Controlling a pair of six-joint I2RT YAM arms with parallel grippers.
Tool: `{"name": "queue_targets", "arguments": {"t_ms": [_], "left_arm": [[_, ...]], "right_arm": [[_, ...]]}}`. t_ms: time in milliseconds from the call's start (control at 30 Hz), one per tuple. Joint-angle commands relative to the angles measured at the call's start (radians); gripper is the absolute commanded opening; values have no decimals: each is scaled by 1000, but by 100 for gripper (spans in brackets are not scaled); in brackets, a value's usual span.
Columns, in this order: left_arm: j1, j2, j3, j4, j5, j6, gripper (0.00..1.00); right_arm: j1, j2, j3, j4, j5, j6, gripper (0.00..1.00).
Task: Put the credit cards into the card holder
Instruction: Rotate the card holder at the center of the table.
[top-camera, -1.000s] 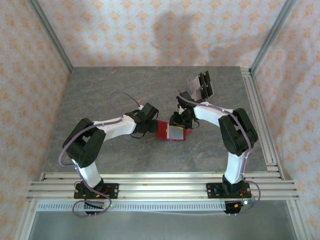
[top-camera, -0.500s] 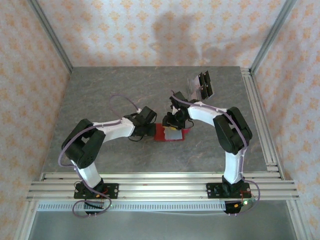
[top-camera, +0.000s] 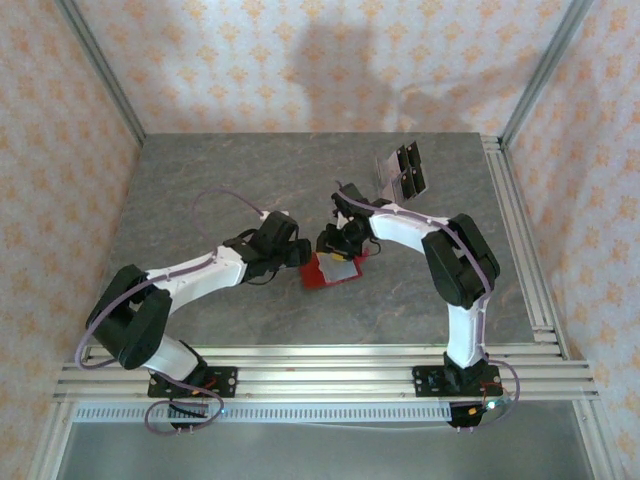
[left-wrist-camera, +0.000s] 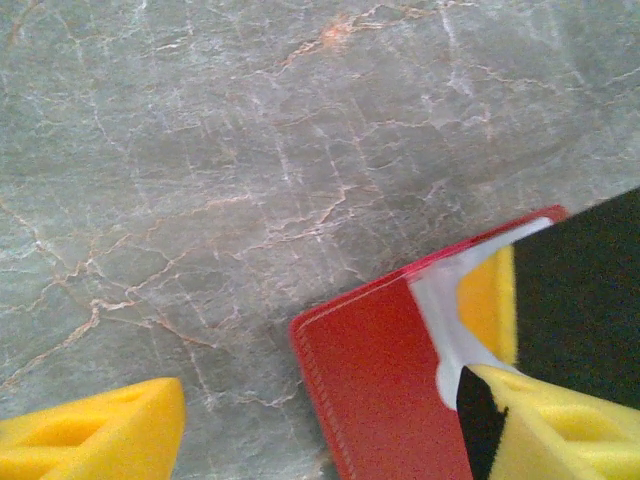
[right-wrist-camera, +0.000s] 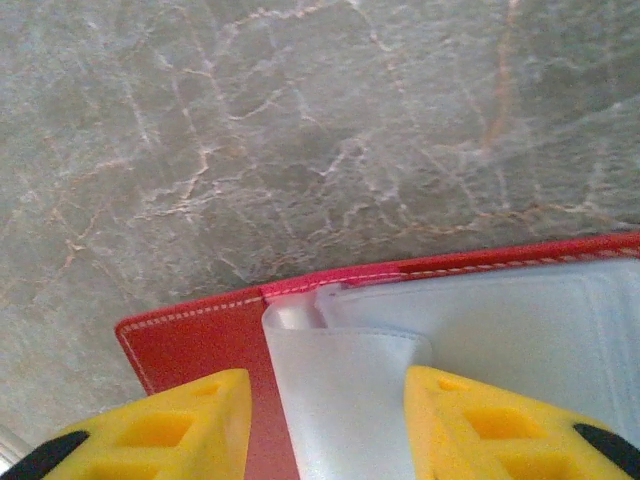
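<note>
Top external | card holder (top-camera: 316, 278) lying open on the surface between my arms | left fingers (left-wrist-camera: 100, 430) standing released beside its corner | right fingers (right-wrist-camera: 170, 425) straddling its grey lining (right-wrist-camera: 345, 400), grasp unclear | credit cards (top-camera: 401, 172) sitting beyond, nearer my right arm.

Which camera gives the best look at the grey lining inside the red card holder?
Right wrist: the card holder sits close up, pale lining and stitched edge clear. Left wrist shows a red outer corner; top view shows it small and distant.
</note>
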Motion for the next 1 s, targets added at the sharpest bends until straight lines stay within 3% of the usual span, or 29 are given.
{"name": "queue_targets", "arguments": {"t_ms": [0,400,967], "left_arm": [[3,-15,-14,31,19,30,74],[-31,-35,-58,64,31,28,74],[-84,-105,-200,141,-15,-72,70]], "right_arm": [[15,21,39,15,-7,28,44],[73,49,92,14,-16,55,44],[82,-78,-37,52,-33,92,44]]}}
